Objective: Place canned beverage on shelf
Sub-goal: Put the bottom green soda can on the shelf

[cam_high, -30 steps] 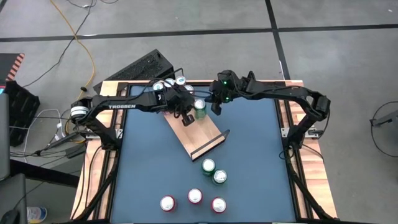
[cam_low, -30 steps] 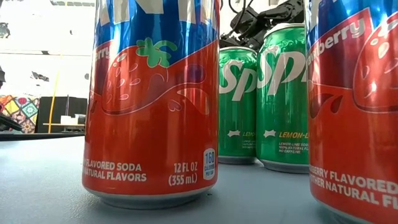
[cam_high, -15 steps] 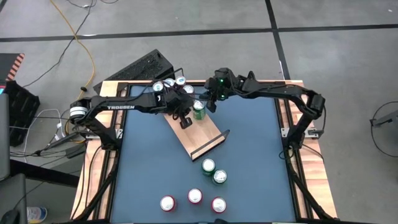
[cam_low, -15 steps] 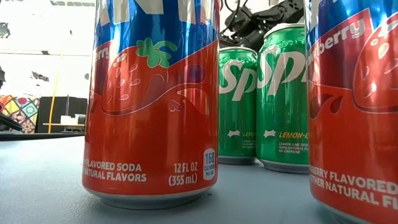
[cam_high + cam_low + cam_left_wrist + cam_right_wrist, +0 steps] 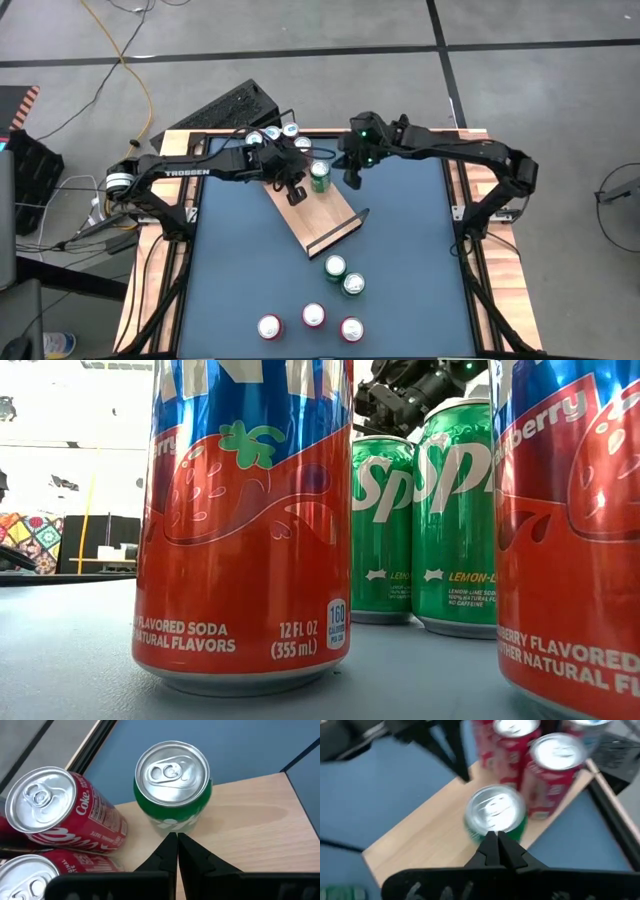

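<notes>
The shelf (image 5: 328, 218) is a light-wood board lying slantwise on the blue table top. A green can (image 5: 320, 177) stands upright on it, seen also in the left wrist view (image 5: 172, 785). Several more cans (image 5: 272, 136) crowd the board's far end. My left gripper (image 5: 296, 195) hovers shut just left of the green can. My right gripper (image 5: 352, 180) hovers shut just right of it. In both wrist views the shut fingertips (image 5: 176, 842) (image 5: 496, 840) point at the can from above without touching it.
Two green cans (image 5: 345, 276) and three red-topped cans (image 5: 314, 316) stand loose near the table's near edge, filling the low view. A black rail (image 5: 342, 232) closes the shelf's near end. Bare blue table (image 5: 400, 250) lies right of the shelf.
My right gripper has risen and drawn back a little from the green can toward the table's right edge, staying shut. The green can stands where it was on the shelf.
</notes>
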You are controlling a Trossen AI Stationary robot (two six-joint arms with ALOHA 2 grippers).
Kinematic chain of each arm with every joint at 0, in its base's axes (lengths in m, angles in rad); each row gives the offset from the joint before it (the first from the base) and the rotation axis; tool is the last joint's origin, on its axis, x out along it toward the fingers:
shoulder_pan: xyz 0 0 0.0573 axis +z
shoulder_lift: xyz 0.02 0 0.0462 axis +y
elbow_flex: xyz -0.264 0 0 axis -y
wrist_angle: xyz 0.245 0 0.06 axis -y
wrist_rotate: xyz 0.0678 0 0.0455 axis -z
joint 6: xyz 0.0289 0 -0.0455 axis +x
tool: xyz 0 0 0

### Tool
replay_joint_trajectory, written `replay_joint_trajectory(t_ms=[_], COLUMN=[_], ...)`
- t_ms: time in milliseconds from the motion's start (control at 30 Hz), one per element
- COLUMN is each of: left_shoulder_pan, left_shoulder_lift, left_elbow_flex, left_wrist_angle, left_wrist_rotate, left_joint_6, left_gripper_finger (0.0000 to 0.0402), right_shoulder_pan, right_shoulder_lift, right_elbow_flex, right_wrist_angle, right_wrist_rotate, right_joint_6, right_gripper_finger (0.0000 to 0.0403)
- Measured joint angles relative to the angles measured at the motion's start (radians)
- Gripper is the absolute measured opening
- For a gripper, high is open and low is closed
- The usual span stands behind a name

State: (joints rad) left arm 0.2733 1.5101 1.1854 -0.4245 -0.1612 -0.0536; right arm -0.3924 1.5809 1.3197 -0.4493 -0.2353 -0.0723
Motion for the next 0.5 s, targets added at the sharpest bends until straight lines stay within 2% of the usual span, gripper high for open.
replay_joint_trajectory(t_ms=[200,500], left_shoulder_pan=[-0.006,-0.006], left_shoulder_lift=[-0.012,-0.044], left_elbow_flex=[0.0,0.0], left_wrist_angle=[0.005,-0.011], left_wrist_rotate=[0.0,-0.007], left_joint_6=[-0.001,-0.012], left_gripper_finger=[0.0,0.0], right_shoulder_pan=[0.059,0.063], right_shoulder_lift=[0.044,0.093], right_elbow_flex=[0.0,0.0], right_wrist_angle=[-0.006,-0.003], right_wrist_rotate=[0.0,0.002], right_joint_6=[-0.034,-0.086], right_gripper_finger=[0.0,0.0])
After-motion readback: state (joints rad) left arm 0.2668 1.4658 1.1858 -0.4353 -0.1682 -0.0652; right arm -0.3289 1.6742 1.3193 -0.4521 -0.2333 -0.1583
